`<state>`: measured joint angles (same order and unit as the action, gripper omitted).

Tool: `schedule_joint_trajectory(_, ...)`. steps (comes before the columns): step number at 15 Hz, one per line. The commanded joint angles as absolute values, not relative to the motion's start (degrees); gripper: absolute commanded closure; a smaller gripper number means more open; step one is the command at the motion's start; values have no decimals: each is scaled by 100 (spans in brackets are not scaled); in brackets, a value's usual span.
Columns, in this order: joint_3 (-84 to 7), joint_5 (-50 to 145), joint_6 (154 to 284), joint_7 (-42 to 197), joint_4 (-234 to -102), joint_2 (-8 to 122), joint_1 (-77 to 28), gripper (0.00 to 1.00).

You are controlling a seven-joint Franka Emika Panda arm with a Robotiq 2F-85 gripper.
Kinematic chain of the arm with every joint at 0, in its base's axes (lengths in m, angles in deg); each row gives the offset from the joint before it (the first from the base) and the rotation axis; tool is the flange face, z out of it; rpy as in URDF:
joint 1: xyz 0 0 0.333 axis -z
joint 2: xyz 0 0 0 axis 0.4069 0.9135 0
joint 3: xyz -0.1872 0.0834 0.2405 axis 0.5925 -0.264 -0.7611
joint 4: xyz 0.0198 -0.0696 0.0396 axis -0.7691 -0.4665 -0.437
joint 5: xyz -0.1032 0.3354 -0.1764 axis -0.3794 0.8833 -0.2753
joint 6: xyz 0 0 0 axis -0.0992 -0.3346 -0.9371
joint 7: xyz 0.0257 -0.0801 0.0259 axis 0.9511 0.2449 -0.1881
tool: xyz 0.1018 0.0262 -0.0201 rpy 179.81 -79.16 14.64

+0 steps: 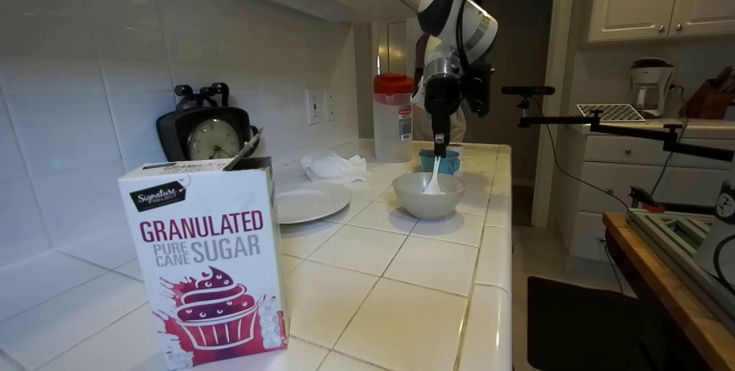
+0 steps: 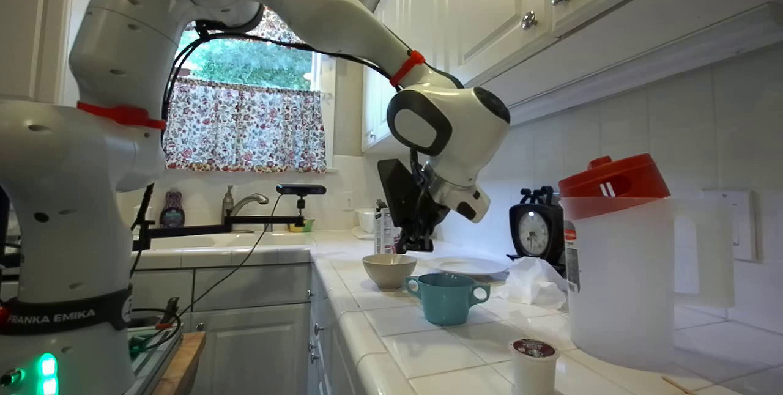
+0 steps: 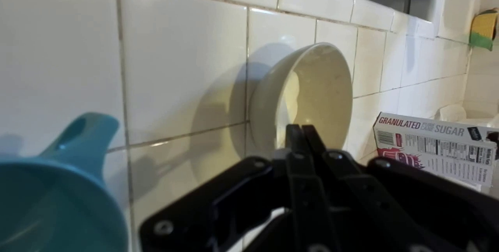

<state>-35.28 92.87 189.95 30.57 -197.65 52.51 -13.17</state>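
Pointing down over a pale bowl, my gripper is shut on a white plastic spoon. The spoon slants slightly, its head inside the bowl. In the wrist view the fingertips stand almost together in front of the bowl, and the spoon's handle is hidden by them. A pale patch shows inside the bowl there; whether it is the spoon's head or contents, I cannot tell. A blue two-handled cup stands close to the bowl. Further along the counter is an upright sugar box with its top flap raised.
A white plate, crumpled white paper and a black clock-like dial stand towards the tiled wall. A tall red-lidded pitcher and a small white pod are beyond the cup. Cabinets hang above the counter.
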Motion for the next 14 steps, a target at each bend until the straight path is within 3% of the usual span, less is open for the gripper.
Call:
schedule_joint_trajectory(1, -3556, 9180, 18690, 3182, -19523, 5395, -1291, 99)
schedule_joint_trajectory(14, -3571, 9016, 18515, 3528, -19199, 5744, -1276, 99)
